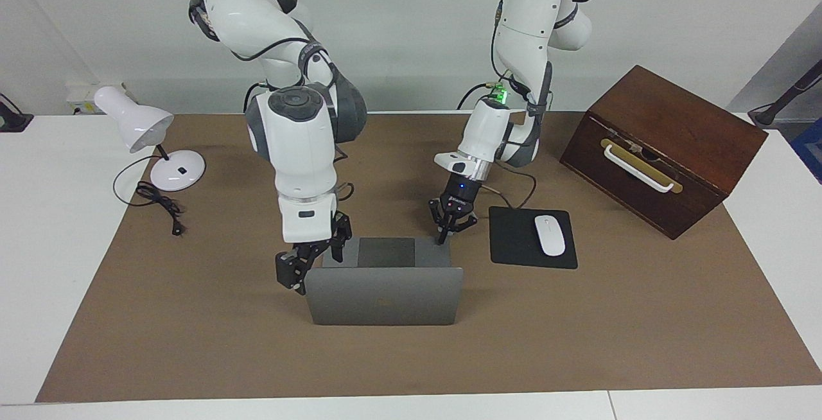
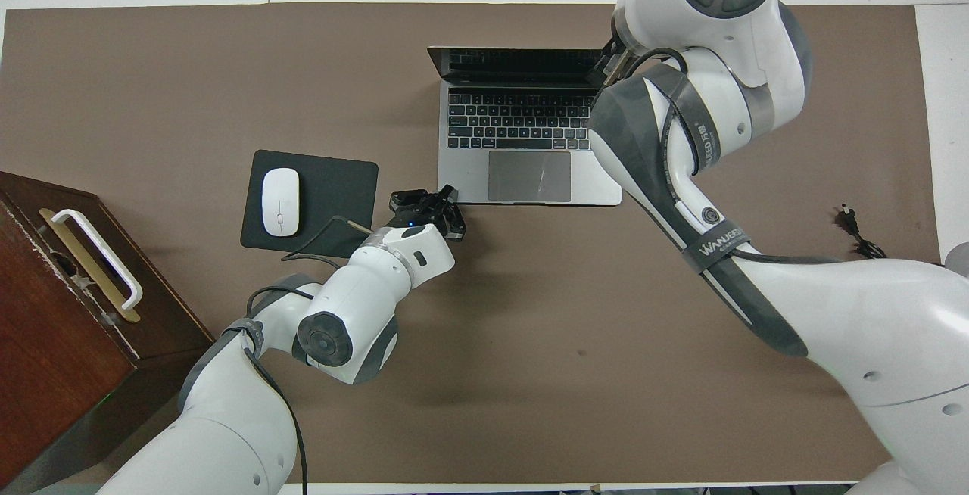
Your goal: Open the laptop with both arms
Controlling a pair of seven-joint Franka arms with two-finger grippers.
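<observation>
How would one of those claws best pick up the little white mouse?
Probably from straight above, with the fingers closing across the two long sides of the mouse, its narrower span. It lies flat on the black mouse pad, its length running toward and away from the robots. Its back is low and rounded, so a sideways approach would likely find little to hold.

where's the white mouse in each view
Facing view: the mouse lies on the black mouse pad, toward the left arm's end of the table, between the laptop and the wooden box.
Overhead view: the mouse is on the same pad.
Shared landmark: the laptop.
</observation>
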